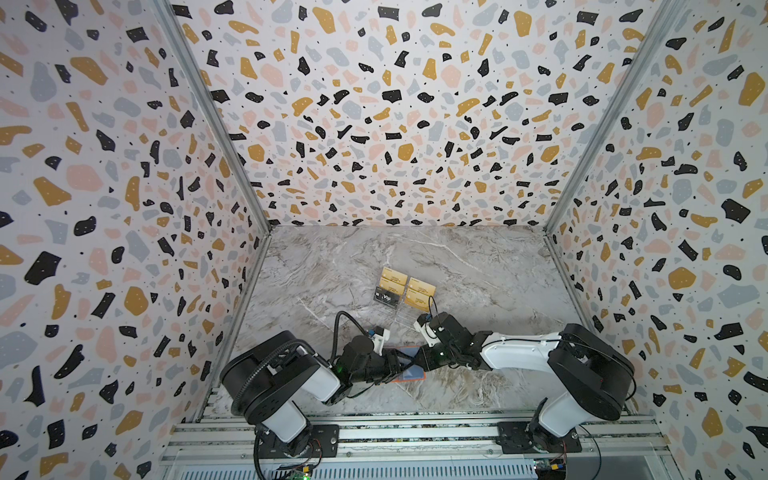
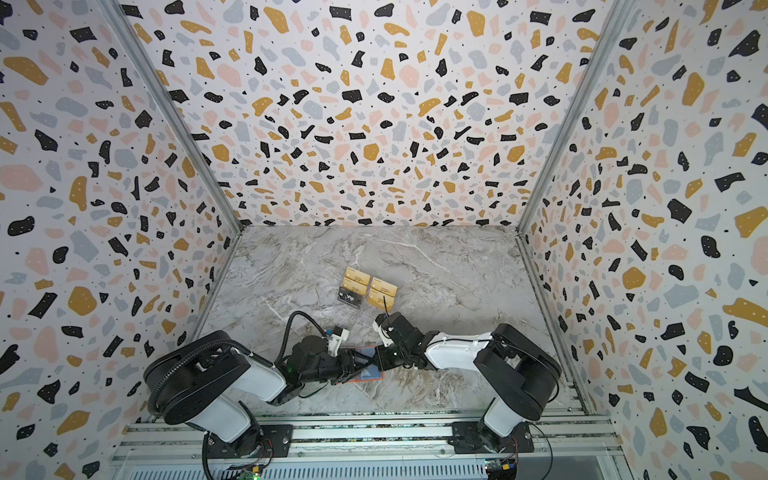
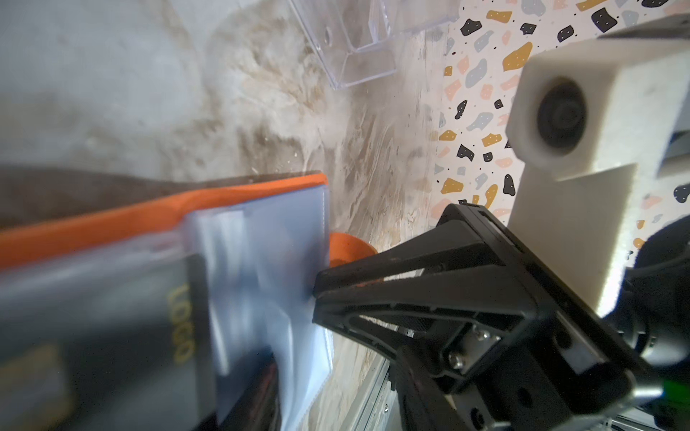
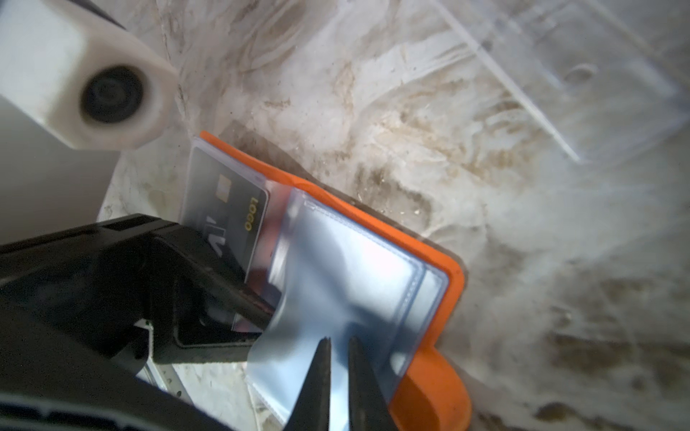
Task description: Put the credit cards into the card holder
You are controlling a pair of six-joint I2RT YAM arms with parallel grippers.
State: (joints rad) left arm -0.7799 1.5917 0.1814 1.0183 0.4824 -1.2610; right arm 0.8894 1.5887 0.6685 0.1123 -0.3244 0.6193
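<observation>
**Black card sits in a sleeve while both grippers work at the card holder**

The card holder (image 1: 411, 377) lies open on the marble desk (image 1: 478, 270), orange cover down and bluish sleeves facing up, directly between the two grippers.

The left gripper (image 4: 261, 331) reaches in from the card holder's left side. Its jaws stand apart, both reaching past the "LOGO" end of a black card (image 4: 231, 212) with gold "LOGO" print. Most of that card is already inside a sleeve on the half of the card holder nearest this gripper. The close view is blurred, so I cannot tell whether either jaw is touching the card.

The right gripper (image 4: 339, 340) comes in from the card holder's right side. Its jaws are drawn almost together and pinch the free edge of a clear sleeve page (image 4: 354, 283), which curls up off the orange cover.

Beyond the card holder, toward the back wall, a clear acrylic stand (image 1: 405, 321) carries more credit cards. These are several gold-tan cards (image 1: 420, 293) and one black Vip card (image 1: 388, 297), which stands at the stand's left front.
</observation>
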